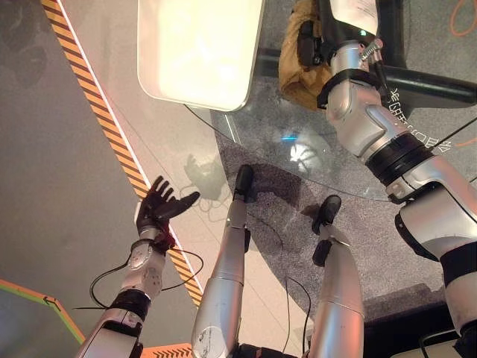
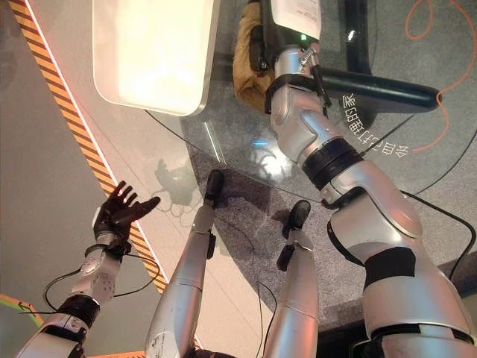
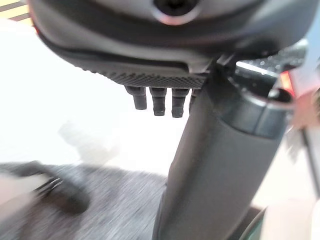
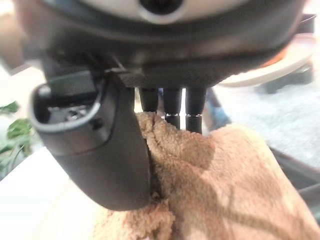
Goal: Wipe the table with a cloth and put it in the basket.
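A tan fluffy cloth (image 1: 294, 74) is bunched on the round glass table (image 1: 328, 160) at its far side. My right hand (image 1: 307, 41) rests on top of it, at the end of the outstretched arm. In the right wrist view the thumb (image 4: 100, 150) digs into the cloth (image 4: 225, 180) and the fingers (image 4: 172, 107) go down behind its upper fold, so the cloth is pinched between them. My left hand (image 1: 160, 205) hangs low on the left, over the floor and off the table, fingers spread and holding nothing.
A white rounded rectangular top (image 1: 201, 48) lies to the left of the cloth, over the left edge of the glass table. A black bar (image 1: 425, 83) runs under the glass on the right. Yellow-and-black striped tape (image 1: 97, 104) crosses the floor on the left.
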You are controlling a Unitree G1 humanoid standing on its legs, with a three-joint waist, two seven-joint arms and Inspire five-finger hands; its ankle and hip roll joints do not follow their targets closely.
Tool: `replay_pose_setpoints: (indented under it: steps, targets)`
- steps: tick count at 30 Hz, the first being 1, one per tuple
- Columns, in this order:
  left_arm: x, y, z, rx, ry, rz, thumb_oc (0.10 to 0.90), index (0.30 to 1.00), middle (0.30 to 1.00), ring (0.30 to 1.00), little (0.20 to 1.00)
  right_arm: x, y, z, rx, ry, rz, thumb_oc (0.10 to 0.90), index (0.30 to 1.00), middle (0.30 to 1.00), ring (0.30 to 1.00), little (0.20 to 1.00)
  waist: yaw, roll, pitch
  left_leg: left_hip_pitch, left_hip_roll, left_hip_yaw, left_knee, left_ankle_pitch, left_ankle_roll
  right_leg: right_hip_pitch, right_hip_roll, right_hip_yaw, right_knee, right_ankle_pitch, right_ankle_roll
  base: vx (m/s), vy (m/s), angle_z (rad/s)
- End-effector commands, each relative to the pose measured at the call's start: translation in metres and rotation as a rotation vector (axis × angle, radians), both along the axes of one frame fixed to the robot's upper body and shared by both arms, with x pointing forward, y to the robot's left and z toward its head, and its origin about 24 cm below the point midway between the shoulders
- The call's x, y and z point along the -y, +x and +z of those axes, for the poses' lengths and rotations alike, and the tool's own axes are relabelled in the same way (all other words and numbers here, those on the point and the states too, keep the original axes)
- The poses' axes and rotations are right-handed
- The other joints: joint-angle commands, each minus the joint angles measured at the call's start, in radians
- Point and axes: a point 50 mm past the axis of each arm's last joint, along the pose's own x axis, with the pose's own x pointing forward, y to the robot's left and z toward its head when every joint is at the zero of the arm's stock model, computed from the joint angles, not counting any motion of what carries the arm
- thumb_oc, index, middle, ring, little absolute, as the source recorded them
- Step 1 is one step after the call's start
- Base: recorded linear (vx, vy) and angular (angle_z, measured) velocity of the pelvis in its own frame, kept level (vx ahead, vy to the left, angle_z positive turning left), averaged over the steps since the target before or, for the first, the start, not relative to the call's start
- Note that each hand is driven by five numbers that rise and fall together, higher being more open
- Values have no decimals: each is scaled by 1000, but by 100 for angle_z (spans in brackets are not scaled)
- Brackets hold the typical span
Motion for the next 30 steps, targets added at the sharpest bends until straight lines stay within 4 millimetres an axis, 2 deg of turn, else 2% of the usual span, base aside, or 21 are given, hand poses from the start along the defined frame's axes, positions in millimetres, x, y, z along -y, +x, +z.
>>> replay_pose_setpoints:
  steps: [1,4,6,9,10,11,12,14,15,17,18,20,23,24,30]
  targets:
    - [-50,1,46,153,41,297,800,900,900,900,900,-7,-20,40,238,34,70,100,300,300,300,200,-11,-11,-10,19,-132,69,41,-77,126,50,100,-74,-155,57,-57,0,0,0]
    - [-59,2,61,183,43,392,800,900,900,900,900,-3,-20,37,242,61,75,100,300,300,300,200,-18,-16,-10,27,-131,71,46,-81,126,54,102,-69,-150,52,-59,0,0,0]
    - [-73,2,88,243,43,537,800,900,900,900,900,0,-21,32,247,94,83,100,300,300,300,200,-29,-27,-10,37,-129,73,51,-86,124,63,107,-62,-146,47,-61,-9,-17,0]
    - [-81,3,119,323,53,666,800,900,900,900,900,1,-23,27,255,124,92,100,300,300,300,200,-38,-39,-10,46,-127,73,55,-91,121,74,111,-57,-146,42,-62,-11,-26,1]
    - [-82,3,123,334,50,680,800,900,900,900,900,2,-23,27,257,130,93,100,300,300,300,200,-40,-41,-10,48,-126,73,56,-92,121,75,112,-56,-145,42,-62,-20,-31,0]
    - [-85,0,140,394,56,754,800,900,900,900,900,3,-25,24,261,148,99,100,300,300,300,200,-47,-47,-10,54,-125,74,58,-95,119,82,115,-51,-143,39,-63,0,0,0]
    - [-84,0,143,408,61,771,800,900,900,900,900,3,-26,23,262,154,100,100,300,300,300,200,-48,-49,-10,56,-125,74,58,-95,119,84,116,-50,-144,38,-63,0,0,0]
    - [-84,-4,168,503,77,843,800,900,900,900,900,6,-28,17,271,181,112,100,300,300,300,200,-59,-59,-10,68,-120,77,56,-99,118,96,122,-41,-144,36,-63,0,0,0]
    - [-83,-4,172,519,88,850,800,900,900,900,900,6,-29,16,273,186,112,100,300,300,300,200,-59,-62,-10,69,-120,79,56,-100,118,97,123,-40,-143,35,-63,0,0,0]
    - [-77,-8,197,629,134,876,800,900,900,900,900,11,-33,13,283,214,124,100,300,300,300,200,-69,-69,-10,82,-116,84,56,-105,115,111,127,-33,-144,31,-62,-11,-17,-6]
    - [-75,-8,199,645,138,875,800,900,900,900,900,12,-33,13,286,218,125,100,300,300,300,200,-68,-71,-10,85,-116,85,56,-106,115,114,128,-32,-143,30,-62,-1,2,-8]
    - [-66,-14,217,754,169,869,800,900,900,900,900,16,-38,8,305,230,137,100,300,300,300,200,-75,-70,-10,91,-115,88,55,-108,114,118,131,-26,-140,27,-63,-4,17,-8]
    - [-52,-19,227,849,202,834,800,900,900,900,900,19,-44,4,328,241,150,100,300,300,300,200,-78,-71,-10,97,-116,89,57,-112,115,124,133,-21,-134,22,-62,-3,5,-5]
    - [-41,-20,235,909,212,798,800,900,900,900,900,20,-47,3,344,246,165,100,300,300,300,200,-83,-73,-10,97,-116,91,60,-114,115,125,135,-18,-131,20,-61,0,0,0]
    - [-11,-26,258,1038,299,646,800,900,900,900,900,19,-60,3,397,253,217,100,300,300,300,200,-93,-83,-10,105,-116,97,58,-109,117,136,143,-9,-133,26,-58,0,0,0]
